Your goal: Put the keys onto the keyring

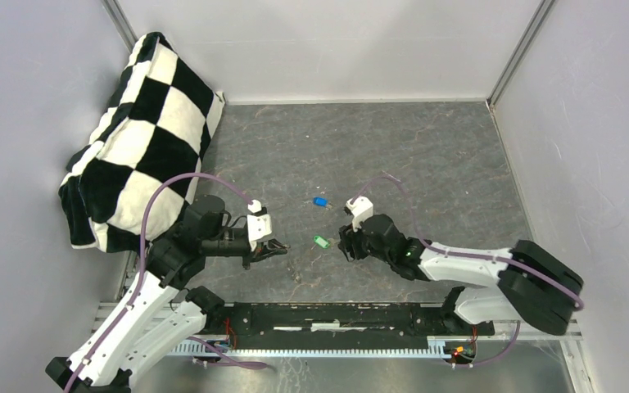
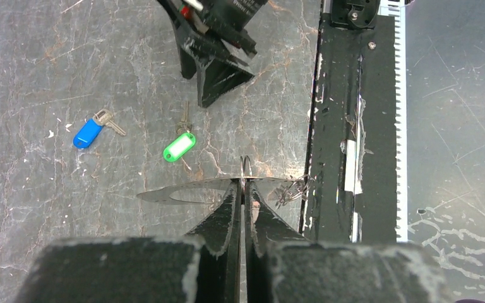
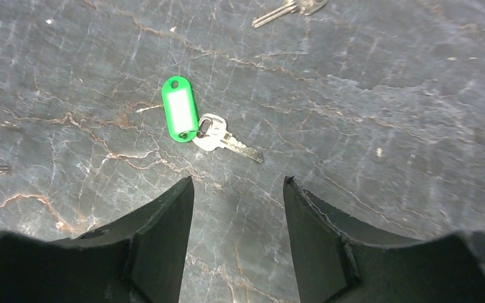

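Black plastic, left gripper (image 2: 245, 189): clenched, its two fingers pressed together on the keyring (image 2: 245, 165). The keyring is a thin metal loop seen edge-on, standing up out of the fingertips. The loop does not touch the table (image 2: 44, 208).

Black rail (image 2: 338, 126): runs alongside this gripper, on its right in the wrist view.

Green key (image 3: 182, 113): flat on the table, ahead of the left fingertips and slightly to their left. It lies just beyond the tips of the right gripper (image 3: 237, 183), apart from both. The plastic tag points away from the right gripper and the metal blade angles off to its right.

Right gripper: released, fingers spread with bare stone between them, holding nothing and touching neither key.

Blue key (image 2: 88, 134): flat on the table, farther left of the left gripper than the green key and well apart from both grippers.

Checked cushion (image 1: 143, 131): black and white, far beyond the left gripper against the back-left corner.
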You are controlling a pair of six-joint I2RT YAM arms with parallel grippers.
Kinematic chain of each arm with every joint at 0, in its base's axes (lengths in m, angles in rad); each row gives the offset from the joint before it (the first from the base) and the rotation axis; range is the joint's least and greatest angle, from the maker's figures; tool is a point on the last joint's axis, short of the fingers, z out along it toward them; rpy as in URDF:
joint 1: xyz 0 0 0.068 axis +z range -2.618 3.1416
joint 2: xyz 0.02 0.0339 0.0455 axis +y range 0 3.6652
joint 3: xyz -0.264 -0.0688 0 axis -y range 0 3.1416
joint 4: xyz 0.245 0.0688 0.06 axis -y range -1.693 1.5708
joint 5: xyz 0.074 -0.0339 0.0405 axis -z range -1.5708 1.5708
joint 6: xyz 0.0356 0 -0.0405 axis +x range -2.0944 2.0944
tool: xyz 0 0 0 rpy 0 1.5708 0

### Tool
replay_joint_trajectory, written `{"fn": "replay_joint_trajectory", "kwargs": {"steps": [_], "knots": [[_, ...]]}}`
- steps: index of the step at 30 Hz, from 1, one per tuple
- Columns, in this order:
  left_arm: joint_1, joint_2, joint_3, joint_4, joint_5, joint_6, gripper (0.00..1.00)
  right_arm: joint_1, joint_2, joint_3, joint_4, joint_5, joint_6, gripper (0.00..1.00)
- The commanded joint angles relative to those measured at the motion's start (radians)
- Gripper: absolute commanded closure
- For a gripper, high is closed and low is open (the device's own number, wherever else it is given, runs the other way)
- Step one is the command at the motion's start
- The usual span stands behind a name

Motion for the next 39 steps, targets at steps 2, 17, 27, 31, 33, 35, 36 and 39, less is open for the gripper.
{"fn": "replay_joint_trajectory", "kwargs": {"steps": [2,17,27,31,33,35,36,39], "knots": [[-0.003,0.000,0.015,0.007,0.000,0.036,0.98,-0.012,0.125,0.084,0.172,-0.091,-0.046,0.41],[-0.003,-0.003,0.029,0.010,0.011,0.025,0.98,-0.004,0.201,0.044,0.255,-0.106,0.232,0.38],[-0.003,-0.001,0.039,0.010,0.007,0.043,0.98,0.107,0.319,0.204,0.068,0.160,0.253,0.52],[-0.003,-0.006,0.043,-0.007,0.006,0.063,0.98,0.113,0.356,0.231,0.062,0.173,0.263,0.54],[-0.003,-0.009,0.044,-0.008,0.007,0.064,0.98,0.119,0.369,0.244,0.044,0.186,0.268,0.55],[-0.003,-0.012,0.045,-0.008,0.009,0.066,0.98,0.121,0.375,0.248,0.033,0.198,0.275,0.56],[-0.003,-0.013,0.044,-0.008,0.011,0.066,0.98,0.124,0.377,0.250,0.028,0.202,0.277,0.56],[-0.003,-0.018,0.045,-0.008,0.013,0.068,0.98,0.134,0.386,0.268,0.000,0.230,0.282,0.58]]}}
